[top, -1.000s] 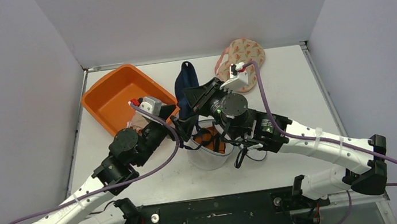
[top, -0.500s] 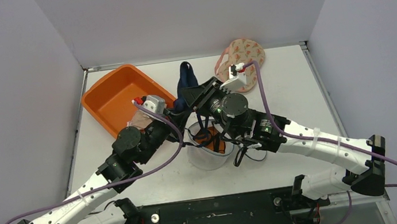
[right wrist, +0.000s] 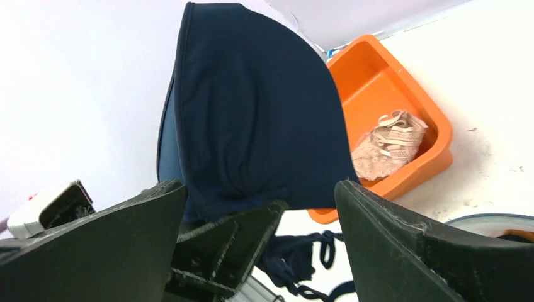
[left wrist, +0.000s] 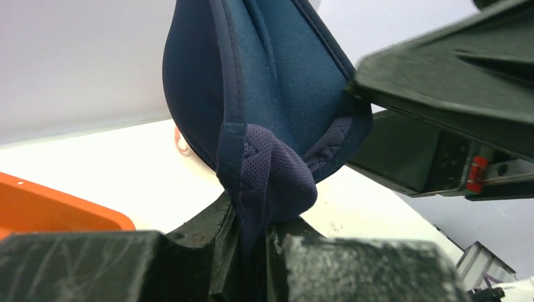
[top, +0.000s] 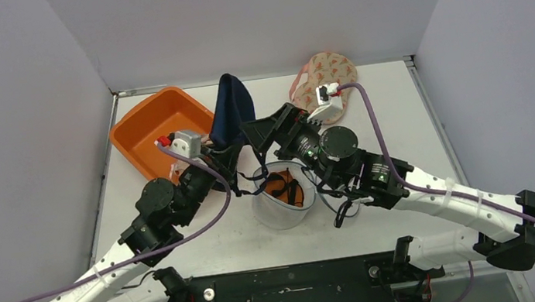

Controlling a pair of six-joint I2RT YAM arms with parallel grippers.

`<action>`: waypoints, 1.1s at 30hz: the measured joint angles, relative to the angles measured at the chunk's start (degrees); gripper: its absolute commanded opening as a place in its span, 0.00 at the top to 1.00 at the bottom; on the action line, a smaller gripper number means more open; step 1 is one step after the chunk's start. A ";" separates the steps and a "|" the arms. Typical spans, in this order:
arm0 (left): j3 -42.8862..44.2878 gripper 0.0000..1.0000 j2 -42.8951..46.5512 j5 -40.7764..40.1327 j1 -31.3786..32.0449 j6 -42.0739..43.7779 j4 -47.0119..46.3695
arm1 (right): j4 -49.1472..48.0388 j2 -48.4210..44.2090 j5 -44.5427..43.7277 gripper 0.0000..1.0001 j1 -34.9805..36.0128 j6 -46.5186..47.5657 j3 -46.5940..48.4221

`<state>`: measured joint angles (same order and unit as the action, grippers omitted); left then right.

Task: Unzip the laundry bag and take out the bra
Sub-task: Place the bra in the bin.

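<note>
White desk point(top: 419, 139) carries everything we work with, and the arms reach in from its near edge. At its back left sits the orange rectangular plastic tray point(top: 139, 136), which we take to be the drop-off, since a beige lace garment point(right wrist: 385, 141) lies in it. Near the middle stands the translucent cylindrical mesh laundry bag point(top: 276, 214). Its top gapes, with something orange and black point(top: 282, 186) showing inside.

The navy blue padded bra point(top: 231, 109) is out of the bag. It is lifted above the desk between tray and bag, with one cup standing upright and its straps trailing down towards the bag's mouth.

Our left tool point(left wrist: 252, 221) is pinched narrow on the mesh wing at the bra's lower edge, a thin spot that suits a firm grip. Our right tool point(right wrist: 259, 185) stands wide and grips nothing, just beside the cup, so the left alone bears the bra. We judge the removal nearly done. The trailing straps could snag on the bag.
</note>
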<state>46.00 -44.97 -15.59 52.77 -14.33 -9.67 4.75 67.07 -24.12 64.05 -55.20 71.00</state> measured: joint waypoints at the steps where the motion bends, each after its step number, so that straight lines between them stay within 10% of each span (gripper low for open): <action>1: 0.00 1.00 0.33 -0.76 -0.11 -0.02 0.09 | 0.72 -0.63 0.20 0.10 0.00 1.20 0.02; 9: 4.28 1.00 -0.90 -2.34 -7.23 -2.25 7.65 | 7.45 -4.35 3.37 0.10 0.00 11.23 2.38; 17: 15.93 1.00 -7.21 8.26 -30.99 -12.48 17.66 | 4.87 -17.22 7.17 0.10 0.00 19.67 -11.23; 23: 16.15 1.00 -15.72 21.90 -50.90 -24.55 16.90 | 1.53 -22.34 9.81 0.10 0.00 20.65 -25.31; 33: 12.66 1.00 -33.92 34.32 -59.49 -33.55 4.57 | -2.64 -26.53 12.83 0.08 0.07 20.79 -37.81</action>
<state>58.65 -78.89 18.72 -6.72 -47.88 -5.10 2.11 40.53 -11.29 64.12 -34.41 33.19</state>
